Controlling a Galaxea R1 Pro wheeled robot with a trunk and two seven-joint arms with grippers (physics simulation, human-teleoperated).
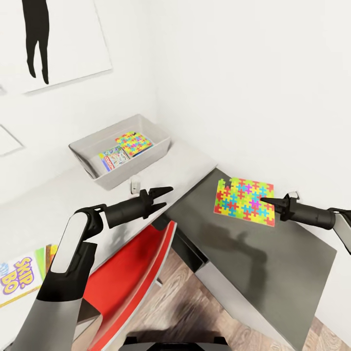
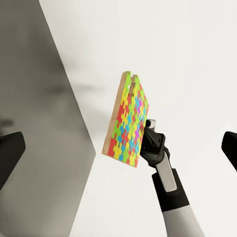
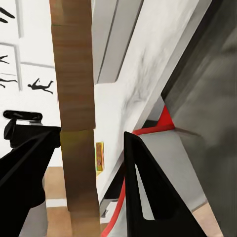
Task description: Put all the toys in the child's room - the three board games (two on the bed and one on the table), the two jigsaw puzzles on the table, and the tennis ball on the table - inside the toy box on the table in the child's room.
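At the near left edge of the light grey table top point(image 1: 58, 195) lies the white SKIP BO game box point(image 1: 18, 279), and the left gripper point(image 1: 164, 196) hovers over the table with its black fingers spread wide, holding nothing. Toward the far corner the pale grey rectangular toy box point(image 1: 146, 158) holds a small blue game box point(image 1: 113, 159) and a multicoloured jigsaw square point(image 1: 135, 143). Off the table's right edge the right gripper point(image 1: 265, 200) is clamped on the second bright jigsaw square point(image 1: 243, 200), lifted in the air.

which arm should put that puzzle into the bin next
Right. The right gripper already holds the puzzle by its edge in the air, while the left gripper is open and empty, nearer the bin.
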